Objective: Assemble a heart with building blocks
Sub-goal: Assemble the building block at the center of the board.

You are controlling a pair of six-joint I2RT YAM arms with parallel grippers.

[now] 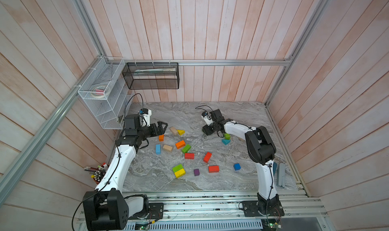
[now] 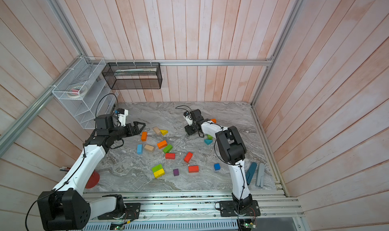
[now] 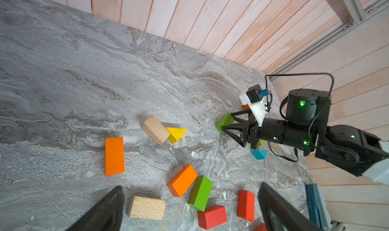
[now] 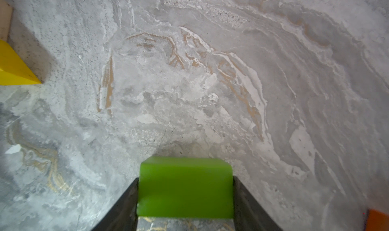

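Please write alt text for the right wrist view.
A green block sits between the two dark fingers of the right gripper, which touch its sides, over a grey marble table. A yellow wedge and an orange block show at the edges.

Two robot arms, the left arm [image 1: 122, 166] and the right arm [image 1: 263, 181], have glossy white link shells and matte black joint housings [image 1: 261, 147]. Thin black cables [image 1: 271, 178], tied down, run along them. A white camera bracket [image 3: 256, 107] tops the right wrist, and small green lights [image 3: 302, 103] glow on its black cylinders.
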